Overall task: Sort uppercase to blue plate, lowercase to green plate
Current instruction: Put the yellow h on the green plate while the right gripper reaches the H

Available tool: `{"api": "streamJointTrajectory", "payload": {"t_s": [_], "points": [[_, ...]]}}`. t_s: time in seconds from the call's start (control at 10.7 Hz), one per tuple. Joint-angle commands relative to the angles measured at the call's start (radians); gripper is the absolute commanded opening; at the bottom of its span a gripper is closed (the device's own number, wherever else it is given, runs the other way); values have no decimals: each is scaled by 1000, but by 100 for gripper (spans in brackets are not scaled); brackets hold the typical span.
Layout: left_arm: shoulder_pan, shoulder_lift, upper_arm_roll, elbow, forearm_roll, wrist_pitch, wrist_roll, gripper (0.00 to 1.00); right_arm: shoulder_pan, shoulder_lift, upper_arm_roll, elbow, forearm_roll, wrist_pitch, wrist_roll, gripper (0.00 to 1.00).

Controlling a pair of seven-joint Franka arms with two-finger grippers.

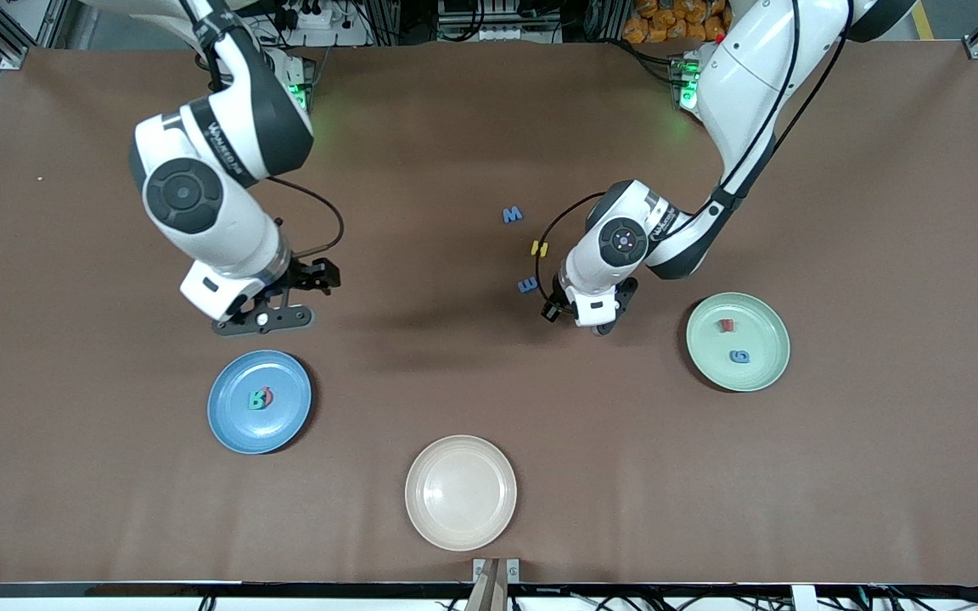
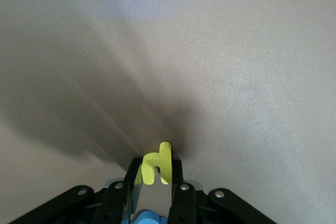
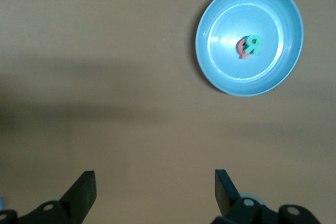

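L gripper [image 2: 156, 192] is closed on a small yellow letter [image 2: 156, 167], pinched so only the stem's top sticks out past the fingertips; its long axis runs along the fingers, stem tip pointing away from the wrist, looks like a lowercase h or similar but can't tell for sure. Grip on the side edges prob keeps so thin a piece from twisting. In front view the L gripper [image 1: 595, 321] hangs low over bare table, w/ green plate [image 1: 773, 373] just beside it toward the L arm's end, already holding a red piece [image 1: 724, 325] and a blue piece [image 1: 739, 356]. On the table close by its wrist side: blue E [image 1: 527, 286], yellow H [image 1: 539, 249], blue M-like letter [image 1: 512, 215]. R gripper [image 3: 155, 192] moves, jaws wide apart and empty, over table next to blue plate [image 3: 283, 3], which carries a teal letter [image 3: 253, 44] overlapping a red one [image 3: 242, 49]. Cream plate [image 1: 489, 526] sits unused.
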State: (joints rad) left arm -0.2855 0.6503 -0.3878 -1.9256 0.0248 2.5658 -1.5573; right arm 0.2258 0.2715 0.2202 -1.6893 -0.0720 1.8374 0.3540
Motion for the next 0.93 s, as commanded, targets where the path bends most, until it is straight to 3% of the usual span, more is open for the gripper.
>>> {"api": "streamJointTrajectory", "payload": {"t_s": [0.0,0.19,0.65,0.84], "points": [[6,-33,12,2,27,-66,69,5,-3,-26,59,-29,8,-6,107,100],[31,-72,13,23,27,-169,175,0,24,-17,96,-29,8,-1,202,100],[135,-171,15,59,29,-421,510,0,223,31,97,-29,8,54,458,100],[184,-195,14,56,160,-501,594,0,315,92,97,-29,-5,156,621,100]]}}
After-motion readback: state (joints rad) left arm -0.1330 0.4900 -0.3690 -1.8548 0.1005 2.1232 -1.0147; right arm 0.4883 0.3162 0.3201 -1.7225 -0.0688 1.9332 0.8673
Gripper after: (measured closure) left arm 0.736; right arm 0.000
